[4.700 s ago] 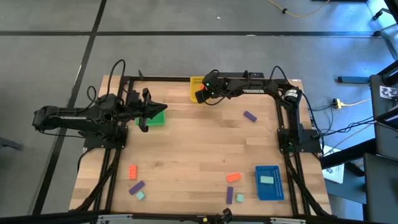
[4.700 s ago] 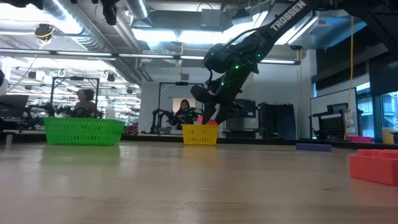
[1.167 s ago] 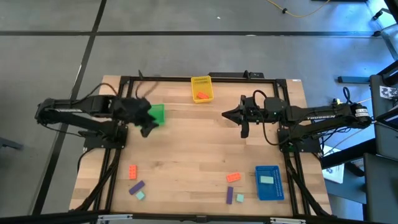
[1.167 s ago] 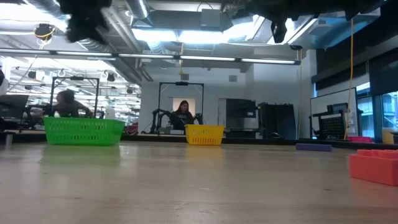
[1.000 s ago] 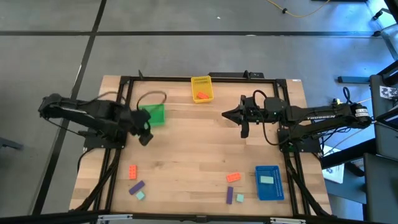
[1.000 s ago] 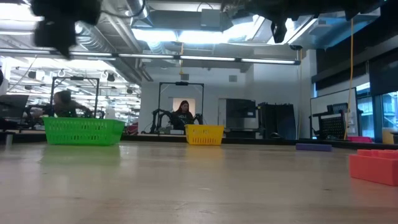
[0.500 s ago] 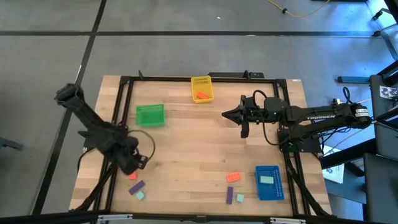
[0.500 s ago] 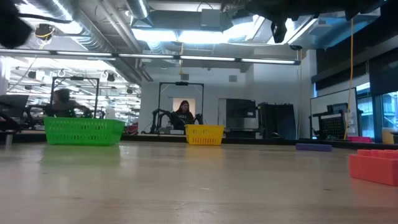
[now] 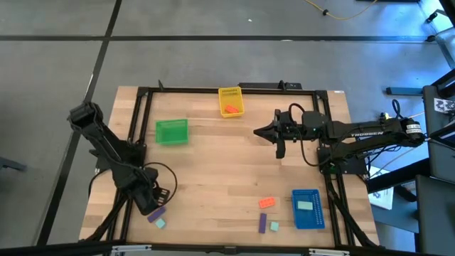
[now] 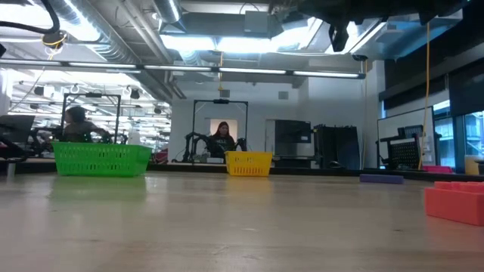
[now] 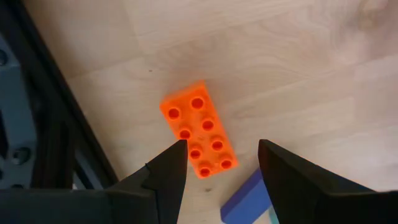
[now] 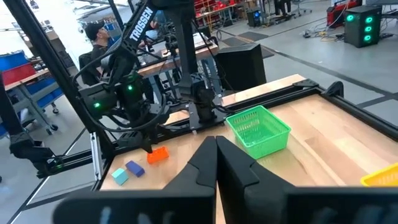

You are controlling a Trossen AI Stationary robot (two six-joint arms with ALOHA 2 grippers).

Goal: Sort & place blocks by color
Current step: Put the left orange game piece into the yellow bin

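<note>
My left gripper [image 9: 151, 198] is open and hangs over an orange-red block [image 11: 199, 137] at the table's near left. Its fingers stand on either side of the block's near end, and I see no touch. The gripper hides that block in the high view. A purple block [image 9: 156, 213] and a mint block [image 9: 160, 223] lie just beyond it toward the near edge. My right gripper [image 9: 261, 132] is shut and empty, held above the table right of centre. Another orange-red block [image 9: 266, 203], a purple one [image 9: 262, 222] and a mint one [image 9: 274, 226] lie flat near the blue tray.
A green tray [image 9: 172, 131] stands at the far left. A yellow tray [image 9: 230, 101] at the far edge holds an orange-red block. A blue tray [image 9: 307, 209] at the near right holds a mint block. The black frame rail [image 11: 37, 124] runs close beside the left gripper.
My left gripper has swung from beside the green tray toward the table's near edge and gone down. It now points down over the orange-red block at the near left. No block has moved except the orange-red one that went from my right gripper into the yellow tray.
</note>
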